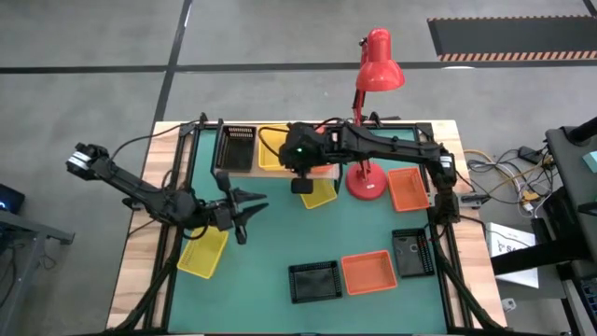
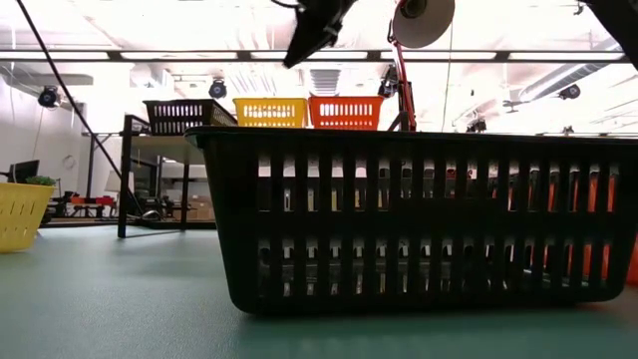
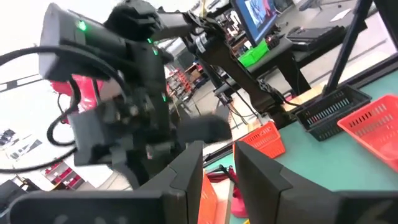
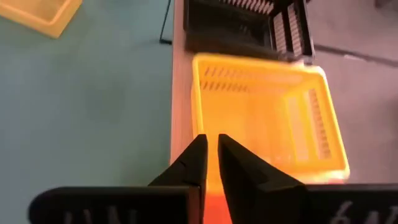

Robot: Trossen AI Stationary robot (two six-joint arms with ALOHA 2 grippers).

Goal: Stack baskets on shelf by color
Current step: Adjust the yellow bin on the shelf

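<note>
no readable text, labels, brands, numbers or signs anywhere in view except partly visible characters on the right gripper

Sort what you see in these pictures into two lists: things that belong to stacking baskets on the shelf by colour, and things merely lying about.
Belonging to the job:
- shelf, with a black basket, a yellow basket and an orange basket on it
- loose yellow baskets, orange baskets and black baskets on the table
- right hand, above the shelf
- left hand, waiting

Lying about:
- red desk lamp
- cables beside the table

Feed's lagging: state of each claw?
Left claw: open, empty.
Right claw: nearly closed above the yellow basket on the shelf; no grip visible.
</note>
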